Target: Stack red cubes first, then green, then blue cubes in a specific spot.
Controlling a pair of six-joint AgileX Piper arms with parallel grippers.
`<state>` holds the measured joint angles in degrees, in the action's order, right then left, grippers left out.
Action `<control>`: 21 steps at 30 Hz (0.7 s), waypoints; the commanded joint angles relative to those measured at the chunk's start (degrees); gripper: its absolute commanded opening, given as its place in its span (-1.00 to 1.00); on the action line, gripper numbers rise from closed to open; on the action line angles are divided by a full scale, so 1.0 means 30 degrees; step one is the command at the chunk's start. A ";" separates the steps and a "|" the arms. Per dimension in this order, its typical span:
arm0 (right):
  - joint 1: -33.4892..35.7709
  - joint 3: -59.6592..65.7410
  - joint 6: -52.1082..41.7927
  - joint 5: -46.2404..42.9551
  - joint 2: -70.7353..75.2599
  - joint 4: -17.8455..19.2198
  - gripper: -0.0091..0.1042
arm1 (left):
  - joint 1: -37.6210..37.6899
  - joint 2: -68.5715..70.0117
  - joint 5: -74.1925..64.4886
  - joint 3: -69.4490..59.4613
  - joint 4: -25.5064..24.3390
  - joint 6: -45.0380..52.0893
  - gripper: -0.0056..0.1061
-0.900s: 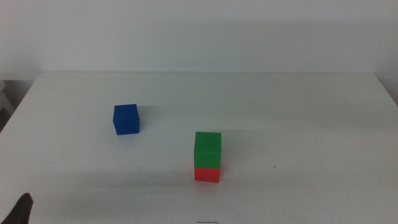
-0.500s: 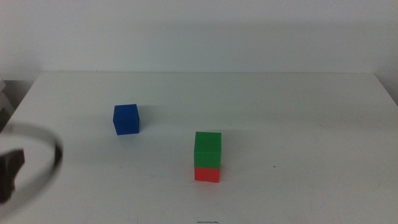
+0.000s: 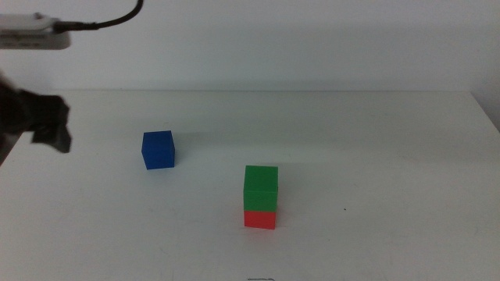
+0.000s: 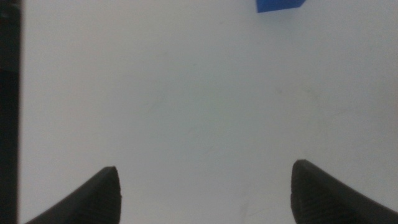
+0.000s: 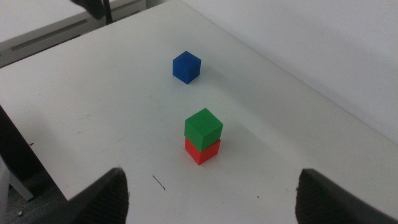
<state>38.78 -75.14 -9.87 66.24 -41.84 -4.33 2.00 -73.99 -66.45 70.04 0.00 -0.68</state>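
Middle view: green cube (image 3: 261, 187) sits square on the red cube (image 3: 259, 219), a two-high stack at approx 6 o'clock of table centre, so that patch is evidently the chosen spot and red + green are done. The blue cube (image 3: 158, 149) stands alone on the white table (image 3: 375, 140) at approx 10 o'clock from the stack, well apart from it, nothing touching it; it's the one left to go on top. Left gripper (image 3: 43, 125) hangs in from the left edge, at 9 o'clock of the blue cube and near but not over it; I'd say it's there to go for blue. In the left wrist view its jaws are spread wide w/ only bare tabletop between them, and a corner of the blue cube (image 4: 278, 5) just peeks in at the frame edge, so it isn't lined up yet. Right gripper (image 5: 211, 193) waits off to the right side, out of the middle view, looking back over the stack; its jaws are wide apart too, holding nothing. Count: 1 red, 1 green, 1 blue cube; 2 grippers.
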 commanded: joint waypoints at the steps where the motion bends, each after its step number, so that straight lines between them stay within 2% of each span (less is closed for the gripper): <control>1: -0.0157 -0.0414 -0.0175 -0.1352 -0.0090 0.0122 0.45 | 0.0106 -0.0891 0.0206 0.1553 0.0638 -0.0214 0.78; 4: -0.0157 -0.0414 -0.0175 -0.1352 -0.0090 0.0122 0.45 | 0.0795 -0.2326 0.0436 0.2291 0.0407 -0.1235 0.78; 10: -0.0157 -0.0414 -0.0175 -0.1352 -0.0090 0.0122 0.45 | 0.3037 -0.4907 0.2052 0.3791 -0.2147 -0.4678 0.78; 13: -0.0157 -0.0414 -0.0175 -0.1352 -0.0090 0.0122 0.45 | 0.3467 -0.6960 0.2090 0.5637 -0.2069 -0.5668 0.78; 21: -0.0157 -0.0414 -0.0175 -0.1352 -0.0090 0.0122 0.45 | 0.4051 -1.1816 0.2006 1.0408 -0.1892 -0.5771 0.78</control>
<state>38.78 -75.14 -9.87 66.24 -41.84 -4.28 13.85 -110.15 -61.86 97.36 -5.64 -17.03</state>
